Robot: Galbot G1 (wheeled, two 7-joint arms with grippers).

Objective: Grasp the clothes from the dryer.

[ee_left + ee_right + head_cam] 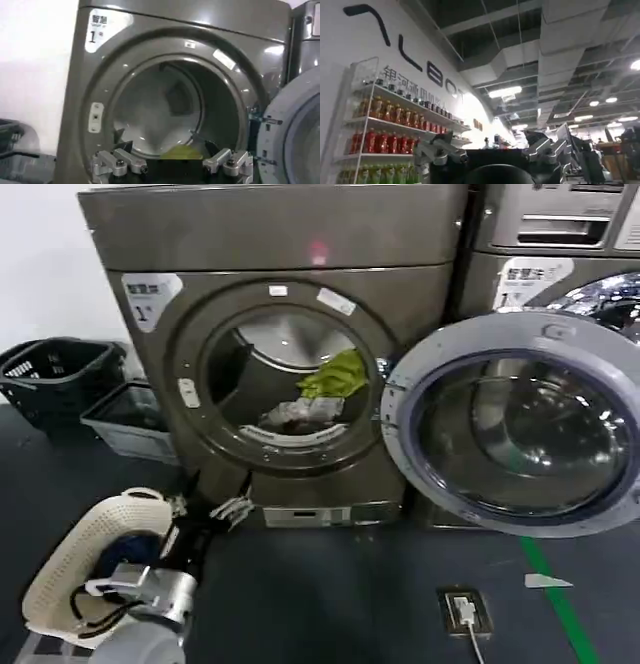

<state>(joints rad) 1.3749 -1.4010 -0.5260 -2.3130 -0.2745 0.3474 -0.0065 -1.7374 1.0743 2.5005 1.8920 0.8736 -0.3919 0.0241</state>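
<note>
The bronze-grey dryer (pixel 270 244) stands with its porthole uncovered and its glass door (pixel 510 424) swung out to the right. Inside the drum lie the clothes: a lime-green garment (pixel 335 374) and, in front of it, a small white-grey cloth (pixel 300 414). My left gripper (pixel 222 509) hangs low before the dryer's base, below the porthole's left side, open and empty. In the left wrist view the left gripper (pixel 167 150) faces the drum (pixel 160 110), with the green garment (pixel 180 151) beyond its fingers. My right gripper (pixel 490 145) is open, raised toward a ceiling.
A white mesh laundry basket (pixel 75 569) holding dark blue fabric sits beside my left arm. A black basket (pixel 55 374) and a grey crate (pixel 125 419) stand left of the dryer. A second machine (pixel 560 234) stands on the right. A floor socket (pixel 463 609) and a green line (pixel 555 594) mark the floor.
</note>
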